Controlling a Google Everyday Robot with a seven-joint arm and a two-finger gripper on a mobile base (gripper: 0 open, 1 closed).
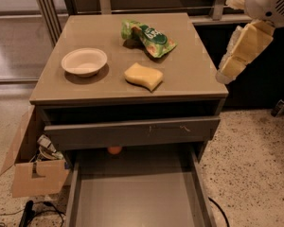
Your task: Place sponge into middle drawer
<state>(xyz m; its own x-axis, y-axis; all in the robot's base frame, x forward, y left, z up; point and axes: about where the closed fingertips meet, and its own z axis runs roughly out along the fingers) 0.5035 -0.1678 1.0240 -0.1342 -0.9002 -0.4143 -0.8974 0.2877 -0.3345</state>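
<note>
Nearest to us, the middle drawer (132, 200) is pulled out, and we see only bare grey floor inside it. A small orange thing (114, 150) sits at its back, under the drawer above. To the left on the speckled floor (255, 164) we note an open cardboard box (35, 176) with clutter in it. Above that is the closed upper drawer (132, 132), its front scratched. On the tabletop (194, 79) the sponge (143, 76) lies flat near the front edge, right of centre. The white bowl (84, 61) is to its left, apart from it. The green snack bag (149, 37) is behind the sponge. The gripper (229, 65) hangs off the table's right edge, apart from the sponge, holding none of these. It is open.
</note>
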